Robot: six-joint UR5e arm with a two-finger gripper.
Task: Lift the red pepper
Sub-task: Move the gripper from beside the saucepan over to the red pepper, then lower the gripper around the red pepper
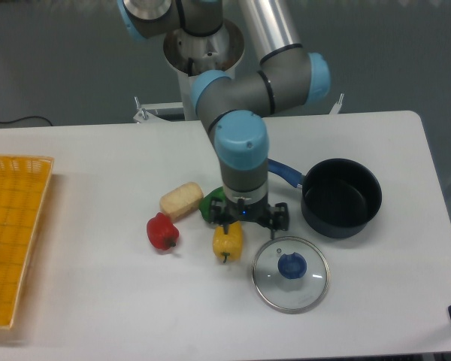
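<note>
Gripper [248, 219] is spread wide and empty above the yellow pepper [227, 241]. Red pepper [162, 232] lies left of it. Wrong pepper could be grabbed, or 1 neighbour knocked, if lowered here.

Red pepper [162, 232] looked shiny, smooth (like plastic). Table [98, 165] was matt white. Lid [291, 274] was clear glass, metal rim.

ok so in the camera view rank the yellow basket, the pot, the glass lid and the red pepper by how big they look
1. yellow basket, though cut off by the left edge
2. pot and glass lid, which look about alike across, so I would not rank one over the other
3. red pepper, clearly smallest
</note>
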